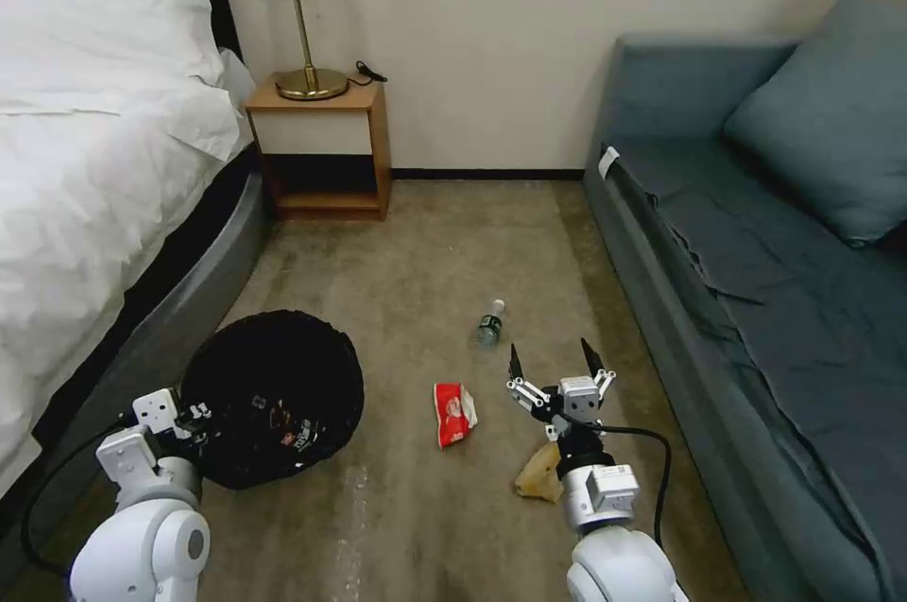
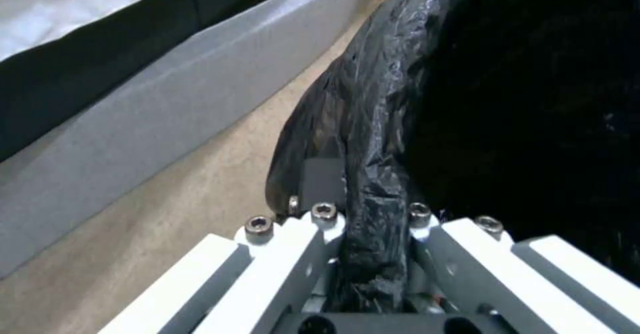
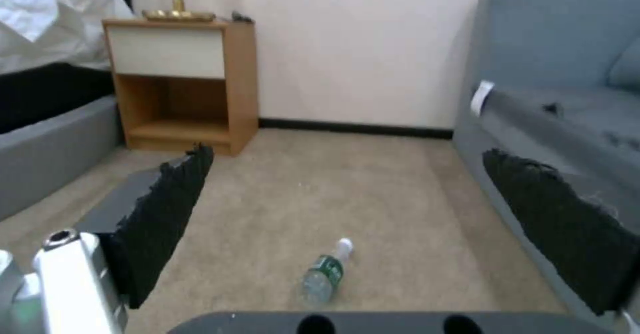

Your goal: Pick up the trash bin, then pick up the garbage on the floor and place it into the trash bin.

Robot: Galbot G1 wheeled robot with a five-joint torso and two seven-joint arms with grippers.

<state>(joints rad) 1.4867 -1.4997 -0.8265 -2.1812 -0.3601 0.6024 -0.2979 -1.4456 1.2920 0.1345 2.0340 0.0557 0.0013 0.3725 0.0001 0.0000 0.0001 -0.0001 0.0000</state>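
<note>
Black bag hides the trash bin [image 1: 274, 394] rim clamped in left hand [image 2: 373, 224]; right hand [image 1: 557, 370] spread wide

Two fat, round white arms low in the head view, at 7 o'clock and at 5 o'clock. On the left arm [image 1: 142, 536], a grey round dot on the side and a thin black cable [image 1: 25, 517] looping out at 8 o'clock. On the right arm [image 1: 614, 569], a boxy white block and another black cable [image 1: 635, 432] curling at 3 o'clock. Left gripper [image 1: 200, 415]: little white blocks with dark bits. Right gripper [image 1: 553, 364]: white and grey, with two pointy black fingers [image 1: 515, 361]. Up close, long white bars with shiny silver screws [image 2: 259, 225], and rough black pads [image 3: 167, 219] with bumpy edges.
</note>
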